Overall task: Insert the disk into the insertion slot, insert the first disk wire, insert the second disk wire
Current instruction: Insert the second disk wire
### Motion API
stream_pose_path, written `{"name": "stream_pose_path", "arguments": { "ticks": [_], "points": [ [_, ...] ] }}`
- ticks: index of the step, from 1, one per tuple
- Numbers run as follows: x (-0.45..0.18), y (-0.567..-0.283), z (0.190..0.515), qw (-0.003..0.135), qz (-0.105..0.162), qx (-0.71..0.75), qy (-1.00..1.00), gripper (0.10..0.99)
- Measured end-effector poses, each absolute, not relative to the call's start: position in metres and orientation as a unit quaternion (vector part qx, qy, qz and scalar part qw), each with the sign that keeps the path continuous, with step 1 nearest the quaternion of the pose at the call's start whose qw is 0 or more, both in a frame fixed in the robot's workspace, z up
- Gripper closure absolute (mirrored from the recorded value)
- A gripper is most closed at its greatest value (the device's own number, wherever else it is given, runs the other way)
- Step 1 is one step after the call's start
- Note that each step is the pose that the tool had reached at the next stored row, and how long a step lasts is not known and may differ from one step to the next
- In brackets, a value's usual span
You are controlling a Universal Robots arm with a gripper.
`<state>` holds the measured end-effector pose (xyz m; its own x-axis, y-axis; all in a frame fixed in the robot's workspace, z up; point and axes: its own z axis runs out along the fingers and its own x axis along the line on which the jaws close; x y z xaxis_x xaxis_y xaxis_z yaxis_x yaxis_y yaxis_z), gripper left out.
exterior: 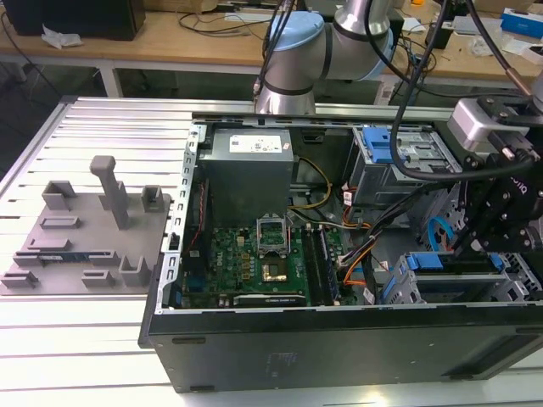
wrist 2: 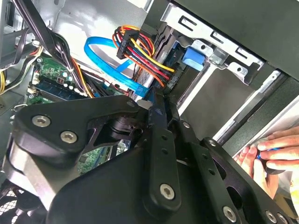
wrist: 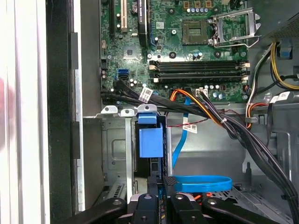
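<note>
The disk (exterior: 450,263) stands on edge in the insertion slot (exterior: 397,288) at the case's corner on the exterior view's right, its blue caddy rim uppermost. My gripper (exterior: 478,248) is over the rim's end, shut on the blue cable's plug. In the first wrist view the fingertips (wrist: 153,186) pinch the plug at the disk's end beside the slot's grey perforated wall (wrist: 117,154). The second wrist view shows my gripper (wrist 2: 159,106) closed on the end of the blue flat cable. The blue flat cable (wrist: 201,183) loops round to the fingers, and a multicoloured wire bundle (wrist 2: 140,51) hangs close by.
The motherboard (exterior: 254,263) and the grey power supply (exterior: 246,161) fill the case's middle. A taller cage with a blue latch (exterior: 394,153) stands behind the slot. A small blue latch (wrist: 151,140) sits on the slot. A grey fixture plate (exterior: 85,229) lies outside. A person's hand (wrist 2: 275,151) is beyond the case wall.
</note>
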<state>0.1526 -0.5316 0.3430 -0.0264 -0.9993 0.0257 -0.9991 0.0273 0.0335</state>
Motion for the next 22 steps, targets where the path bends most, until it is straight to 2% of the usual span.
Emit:
{"name": "stream_pose_path", "arguments": {
  "ticks": [13, 14, 22],
  "points": [
    [0.153, -0.532, 0.338, 0.019, -0.005, 0.701, -0.713, 0.906],
    [0.153, -0.532, 0.341, 0.019, -0.005, 0.701, -0.713, 0.843],
    [0.153, -0.532, 0.372, 0.017, -0.007, 0.701, -0.713, 0.859]
  ]
}}
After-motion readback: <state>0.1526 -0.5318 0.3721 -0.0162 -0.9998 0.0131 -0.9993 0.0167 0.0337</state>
